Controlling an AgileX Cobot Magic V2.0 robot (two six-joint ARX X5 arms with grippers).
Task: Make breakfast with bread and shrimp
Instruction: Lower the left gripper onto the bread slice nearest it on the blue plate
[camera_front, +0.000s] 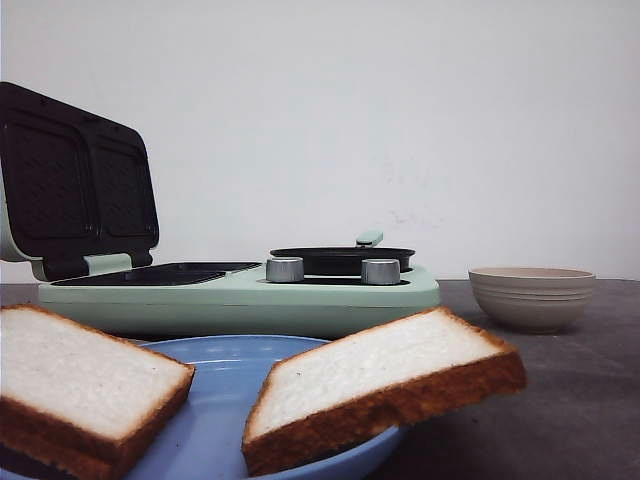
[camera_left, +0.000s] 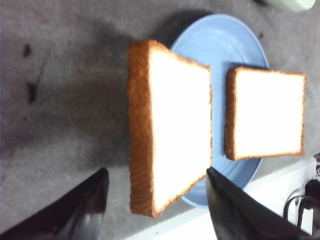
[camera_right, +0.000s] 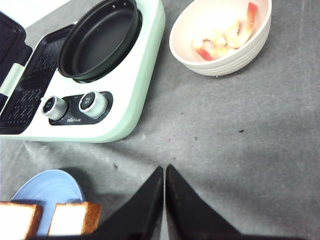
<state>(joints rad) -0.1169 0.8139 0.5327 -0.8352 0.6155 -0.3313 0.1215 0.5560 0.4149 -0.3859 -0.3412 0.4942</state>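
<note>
Two slices of bread lie on a blue plate at the front, both overhanging its rim. In the left wrist view the nearer bread slice reaches between the fingers of my open left gripper, which do not touch it; the other slice lies flat on the plate. The shrimp, pinkish-orange pieces, sit in a beige ribbed bowl. My right gripper is shut and empty over bare grey table, between plate and bowl.
A mint-green sandwich maker stands behind the plate, its lid open and upright. A black round pan sits on its right half, with two silver knobs in front. The bowl stands to its right.
</note>
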